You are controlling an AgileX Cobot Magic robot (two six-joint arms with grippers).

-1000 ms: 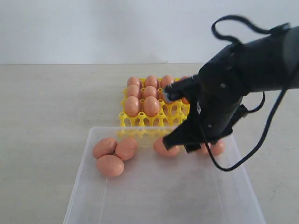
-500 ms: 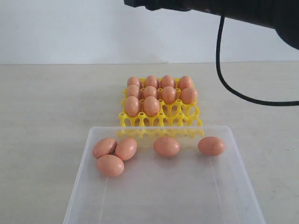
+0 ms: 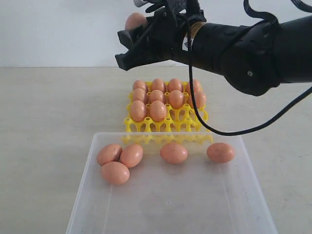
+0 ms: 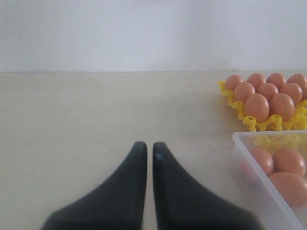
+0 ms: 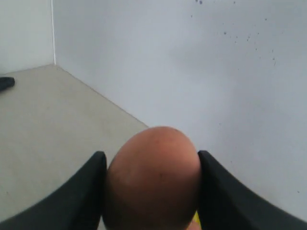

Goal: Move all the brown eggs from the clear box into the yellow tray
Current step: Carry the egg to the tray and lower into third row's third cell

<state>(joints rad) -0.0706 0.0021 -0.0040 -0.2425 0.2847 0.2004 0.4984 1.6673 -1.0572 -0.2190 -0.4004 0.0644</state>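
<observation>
Over the yellow tray (image 3: 165, 125) we find the near row of cups and the two right cups of the row behind it open from above. The right arm (image 3: 243, 48) stretches across above the far, filled rows, with the right gripper (image 5: 151, 157) holding an egg (image 3: 135, 20) in its jaws. In the clear box (image 3: 80, 200) the near half lies bare, three brown eggs (image 3: 115, 172) crowd by the left wall, and two lie apart along the far wall. The surface (image 3: 44, 122) left of both is open, and the left gripper (image 4: 149, 146) hangs over it, jaws almost together.
</observation>
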